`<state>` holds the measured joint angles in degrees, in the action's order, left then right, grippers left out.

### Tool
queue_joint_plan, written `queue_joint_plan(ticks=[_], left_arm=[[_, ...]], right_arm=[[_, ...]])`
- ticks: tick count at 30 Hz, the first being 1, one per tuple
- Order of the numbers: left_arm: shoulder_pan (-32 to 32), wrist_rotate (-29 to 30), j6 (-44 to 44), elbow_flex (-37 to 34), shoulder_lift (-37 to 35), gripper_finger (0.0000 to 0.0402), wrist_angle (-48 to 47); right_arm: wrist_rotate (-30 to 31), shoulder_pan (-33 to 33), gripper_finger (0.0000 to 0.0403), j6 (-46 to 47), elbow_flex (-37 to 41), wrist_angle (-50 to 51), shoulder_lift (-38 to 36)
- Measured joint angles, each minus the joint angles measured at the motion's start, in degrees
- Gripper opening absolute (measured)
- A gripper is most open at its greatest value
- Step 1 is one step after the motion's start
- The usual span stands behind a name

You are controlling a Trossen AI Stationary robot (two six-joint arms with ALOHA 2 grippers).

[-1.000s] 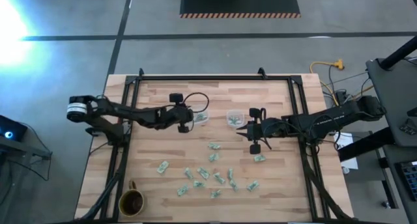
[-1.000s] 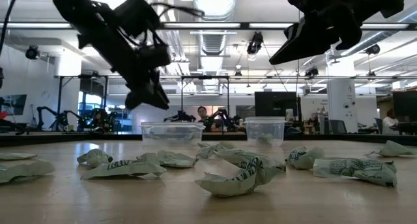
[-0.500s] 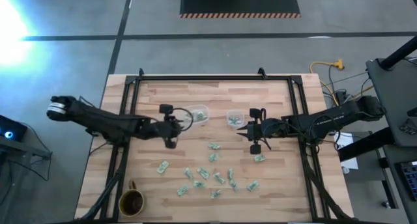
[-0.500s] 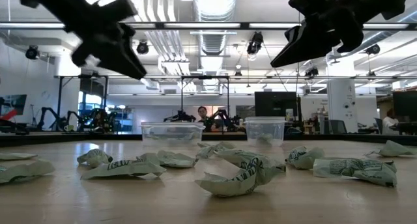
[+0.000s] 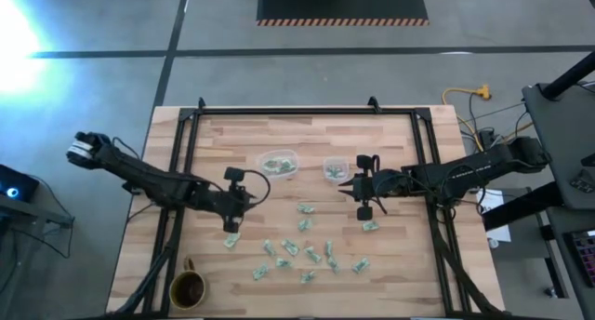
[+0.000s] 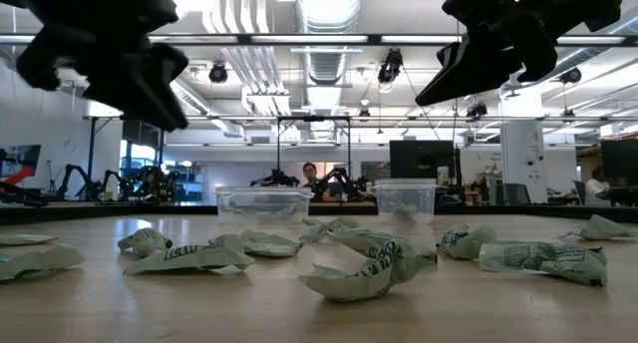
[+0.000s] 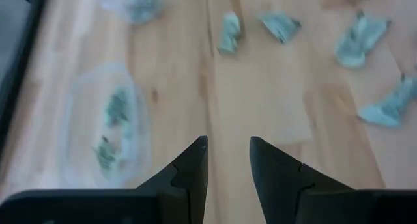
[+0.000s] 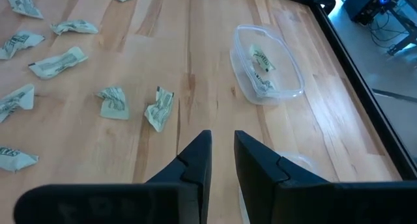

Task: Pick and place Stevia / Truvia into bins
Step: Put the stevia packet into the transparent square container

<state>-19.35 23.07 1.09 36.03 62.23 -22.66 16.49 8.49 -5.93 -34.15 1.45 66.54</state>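
Observation:
Several crumpled green-and-white Stevia / Truvia packets [image 5: 307,246] lie scattered on the wooden table's near middle, and one [image 5: 231,238] lies apart at the left. Two clear bins stand farther back, the wider [image 5: 277,164] and the smaller [image 5: 333,168], each with packets inside. My left gripper [image 5: 249,201] hovers open above bare wood, near-left of the wider bin [image 7: 111,126], with nothing between its fingers [image 7: 192,165]. My right gripper [image 5: 349,187] hangs nearly closed above the table, just near-right of the smaller bin, also holding nothing [image 8: 223,152].
A brown mug [image 5: 187,288] stands at the near left corner. A black frame [image 5: 191,115] runs along the table's far and side edges. One packet [image 5: 370,225] lies under the right arm. Bare wood lies left of the wider bin.
My left gripper has drawn back from over the wider bin toward the table's near and left edges, rising a little and swinging round as it went. My right gripper has kept still. The packets and bins have not moved.

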Motion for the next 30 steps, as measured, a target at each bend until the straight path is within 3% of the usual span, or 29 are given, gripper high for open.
queue_joint_plan(ticks=[9,16,20,30], left_arm=[[-2.9,-2.8,6.1,0.1,7.0,0.0096,-1.0],[-3.0,-2.9,6.1,0.8,11.4,0.0096,-0.6],[-3.0,-2.9,6.1,0.9,11.5,0.0096,-0.5],[-3.0,-2.9,6.1,0.9,10.1,0.0096,-0.4]], right_arm=[[-1.0,0.0,0.0056,2.1,0.1,-0.2,0.0],[-14.8,0.8,0.0056,7.2,2.9,-0.3,0.4],[-14.9,3.2,0.0057,12.3,4.8,0.3,2.2],[-13.1,12.7,0.0057,29.8,4.9,13.3,2.9]])
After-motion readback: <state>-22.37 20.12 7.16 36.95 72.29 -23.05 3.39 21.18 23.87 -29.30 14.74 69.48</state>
